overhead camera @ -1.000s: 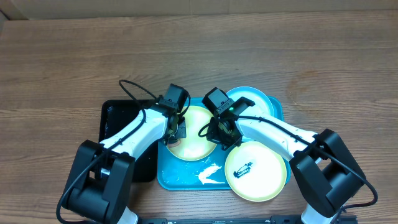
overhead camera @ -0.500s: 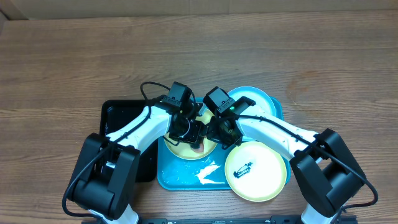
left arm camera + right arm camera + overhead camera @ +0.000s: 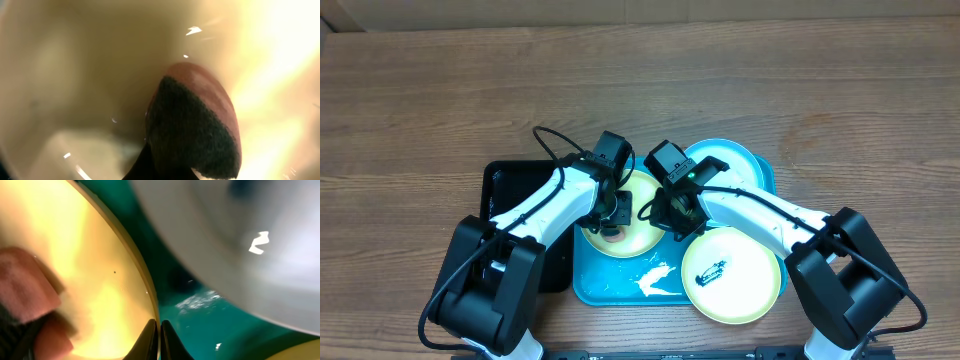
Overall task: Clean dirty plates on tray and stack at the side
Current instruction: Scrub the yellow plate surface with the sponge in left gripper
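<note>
1. I've got the left gripper [image 3: 612, 222] clamped on the sponge [image 3: 195, 130], pressing it onto the middle yellow-green plate [image 3: 640, 240].
2. The right gripper [image 3: 160, 336] is pinched nearly closed on that plate's rim, steadying it on the blue tray [image 3: 610, 285].
3. The second yellow-green plate [image 3: 732, 275] shows a dark smudge, and the light blue plate [image 3: 735, 160] sits at the tray's far corner.
4. My read: one plate mid-scrub, all three on the tray, none stacked, so most of the job remains.

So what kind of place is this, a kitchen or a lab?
Likely a robotics lab bench, not a kitchen: two robot arms at a wooden table, over a blue tray of plates.
</note>
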You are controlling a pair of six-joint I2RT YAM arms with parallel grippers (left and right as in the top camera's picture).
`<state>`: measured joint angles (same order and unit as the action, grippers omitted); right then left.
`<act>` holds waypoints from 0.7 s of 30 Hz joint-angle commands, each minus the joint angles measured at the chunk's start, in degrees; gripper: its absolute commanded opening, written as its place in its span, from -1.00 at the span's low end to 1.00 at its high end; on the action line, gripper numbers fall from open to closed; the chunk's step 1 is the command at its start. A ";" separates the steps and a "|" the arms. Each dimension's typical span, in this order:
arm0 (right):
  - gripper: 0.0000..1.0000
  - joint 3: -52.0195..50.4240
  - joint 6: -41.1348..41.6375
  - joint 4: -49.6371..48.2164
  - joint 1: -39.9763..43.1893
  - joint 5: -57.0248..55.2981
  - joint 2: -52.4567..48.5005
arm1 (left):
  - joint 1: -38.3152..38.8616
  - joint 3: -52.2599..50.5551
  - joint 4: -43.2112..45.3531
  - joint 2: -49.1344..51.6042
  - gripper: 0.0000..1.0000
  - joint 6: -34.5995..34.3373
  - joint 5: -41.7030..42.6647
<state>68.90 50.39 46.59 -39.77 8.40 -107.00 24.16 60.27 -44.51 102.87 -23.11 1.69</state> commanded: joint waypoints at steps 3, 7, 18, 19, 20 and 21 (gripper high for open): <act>-0.92 1.20 0.22 0.68 0.15 -0.83 1.49 | -0.52 -1.16 -2.19 0.94 -0.92 -7.80 -17.44; -0.92 1.20 0.22 0.66 0.15 -0.83 1.49 | -0.50 -1.16 -2.25 0.94 -0.92 -11.13 -18.86; -0.92 1.20 0.20 0.68 0.15 -0.83 1.49 | -0.46 -0.50 4.83 0.96 -0.92 -9.55 -12.41; -0.92 1.20 0.20 0.66 0.15 -0.81 1.49 | -0.46 -0.37 6.60 0.96 -0.92 -6.75 -8.20; -0.92 1.20 0.17 0.68 0.15 -0.83 1.49 | -0.46 -0.35 8.26 0.94 -0.92 -3.80 -4.09; -0.92 1.20 0.17 0.68 0.15 -0.81 1.49 | -0.46 -0.35 9.99 0.96 -0.92 -1.27 0.17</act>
<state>69.01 50.81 47.16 -39.72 8.14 -107.00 24.10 59.81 -37.47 102.89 -31.66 -9.37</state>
